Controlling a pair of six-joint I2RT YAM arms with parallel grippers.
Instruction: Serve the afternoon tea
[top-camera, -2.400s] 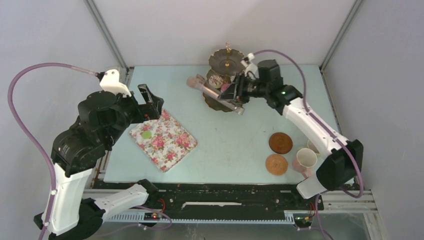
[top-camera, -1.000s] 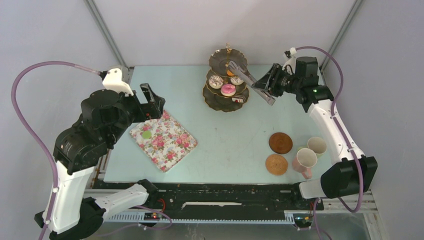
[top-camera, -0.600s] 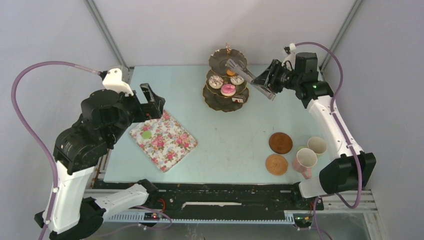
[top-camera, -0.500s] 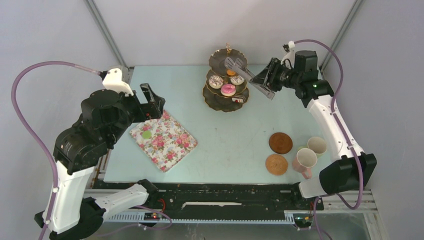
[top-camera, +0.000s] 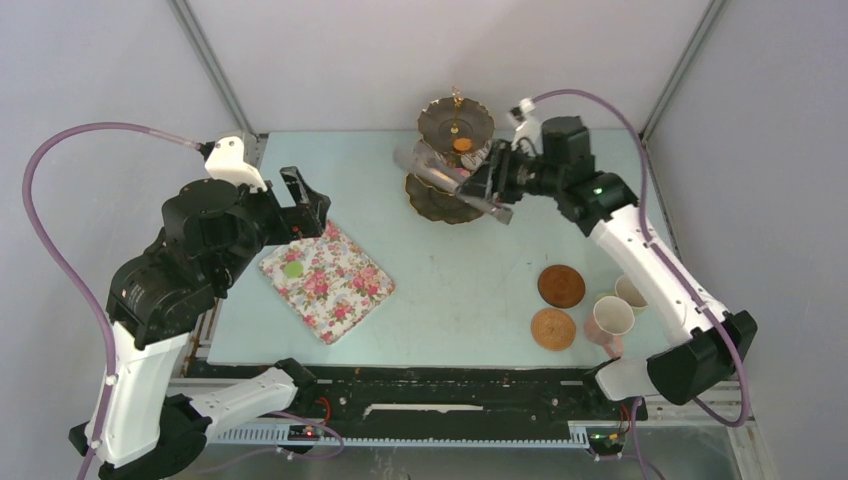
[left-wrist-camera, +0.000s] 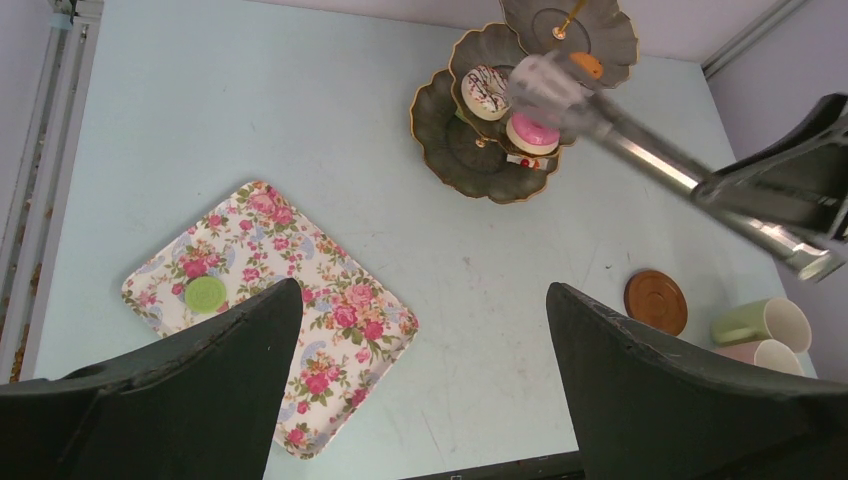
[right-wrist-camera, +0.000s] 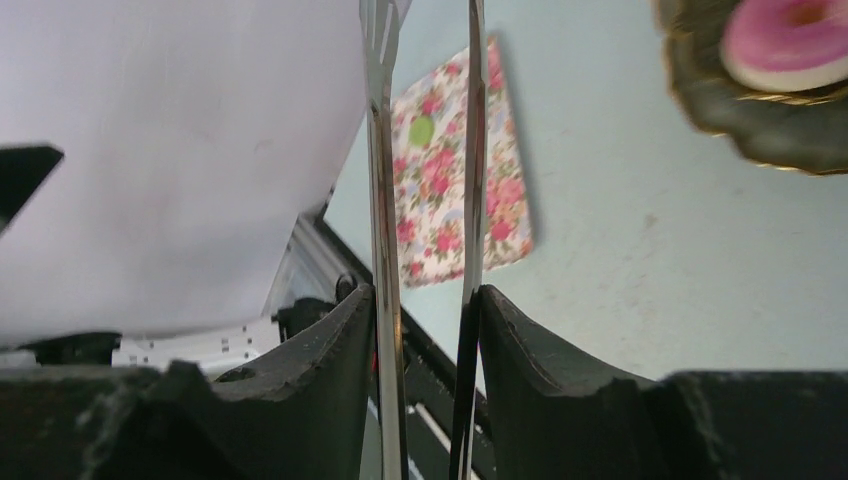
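Between the jaws of the right gripper (right-wrist-camera: 421, 305) run the two arms of the long grey tongs (right-wrist-camera: 381, 150), each arm pressed against one finger, so the jaws are partly closed and holding the tongs. The long axis of the tongs runs slantwise across the jaws, and their far end, blurred from above, reaches over the tiered stand (top-camera: 430, 207). Just ahead of those jaws and off to one side of the tong arms, the pink doughnut (right-wrist-camera: 786, 36) lies flat on a dark scalloped tier with its hole facing up; it is round and glossy, with no long axis. Beside it sits the white doughnut (left-wrist-camera: 487, 88), also flat, with dark streaks on its icing, and an orange piece (left-wrist-camera: 587, 65) rests on the small top tier near the gold centre post. Well behind the right jaws, toward that arm's base, the darker coaster (top-camera: 561, 286) and the paler coaster (top-camera: 553, 328) lie flat, near each other. Just past them the pink cup (top-camera: 609, 318) and the cream cup (top-camera: 630, 290) stand close together by the right edge of the table (top-camera: 470, 270). The left gripper (left-wrist-camera: 422, 295) hangs with its jaws spread wide and nothing between them; below them lies the floral-print cloth (left-wrist-camera: 330, 340), set cornerwise near the table's left edge, and a flat round green piece (left-wrist-camera: 205, 293) sits on it beside the left finger. Bare tabletop lies open between cloth, stand and coasters
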